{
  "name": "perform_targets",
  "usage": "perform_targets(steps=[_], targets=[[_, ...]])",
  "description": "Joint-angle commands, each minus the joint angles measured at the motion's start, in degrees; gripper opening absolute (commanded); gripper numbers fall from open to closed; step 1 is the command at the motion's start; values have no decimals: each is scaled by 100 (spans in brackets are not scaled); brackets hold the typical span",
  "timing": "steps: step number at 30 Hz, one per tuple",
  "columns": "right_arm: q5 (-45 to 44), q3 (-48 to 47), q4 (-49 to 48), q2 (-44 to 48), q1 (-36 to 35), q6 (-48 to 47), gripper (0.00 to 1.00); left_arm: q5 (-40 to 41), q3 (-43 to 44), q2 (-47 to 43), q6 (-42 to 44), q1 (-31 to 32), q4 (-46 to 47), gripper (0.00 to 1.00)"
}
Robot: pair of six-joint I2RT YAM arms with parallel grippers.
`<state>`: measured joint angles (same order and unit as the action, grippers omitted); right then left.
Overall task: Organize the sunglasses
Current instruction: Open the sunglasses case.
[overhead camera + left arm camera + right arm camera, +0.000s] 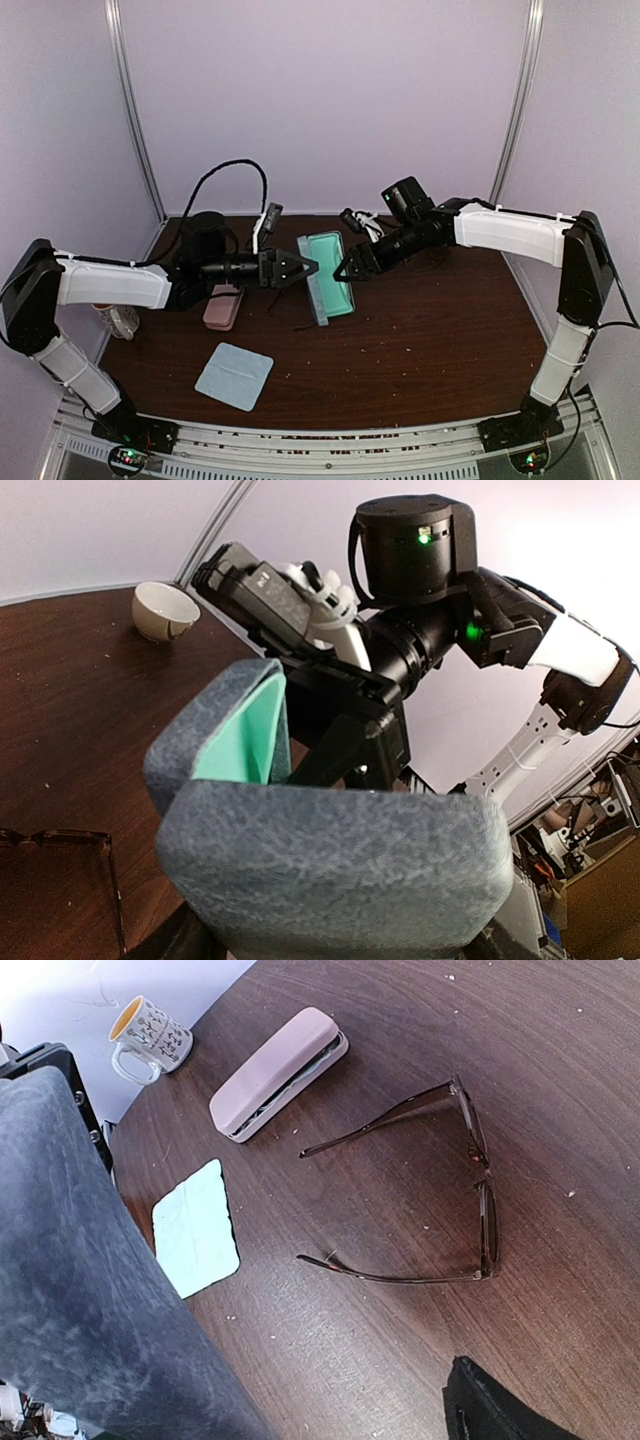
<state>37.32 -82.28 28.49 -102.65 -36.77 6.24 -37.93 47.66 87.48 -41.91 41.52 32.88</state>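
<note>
The thin reddish-brown sunglasses (440,1190) lie unfolded on the brown table, below and beside my right gripper. Their front also shows low at the left of the left wrist view (55,838). My left gripper (303,268) is shut on the open grey-blue case (328,275), whose green lining (240,740) faces up. The case's grey shell (330,860) spans the gap between the left fingers. My right gripper (347,269) stands open at the case's far side. One right finger (500,1410) hangs over bare table; the case (80,1290) hides the other.
A closed pink case (222,307) lies left of centre, with a light-blue cloth (234,375) nearer the front edge. A patterned mug (150,1035) stands at the table's left edge. A white bowl (165,610) sits toward the back. A black cable loops at the back left.
</note>
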Motion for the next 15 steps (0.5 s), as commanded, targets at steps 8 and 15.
perform_targets(steps=[8, 15], targets=[[-419, 234, 109, 345, 184, 18, 79, -565, 528, 218, 398, 190, 263, 0], [-228, 262, -17, 614, 187, 379, 77, -226, 983, 542, 743, 191, -745, 0]])
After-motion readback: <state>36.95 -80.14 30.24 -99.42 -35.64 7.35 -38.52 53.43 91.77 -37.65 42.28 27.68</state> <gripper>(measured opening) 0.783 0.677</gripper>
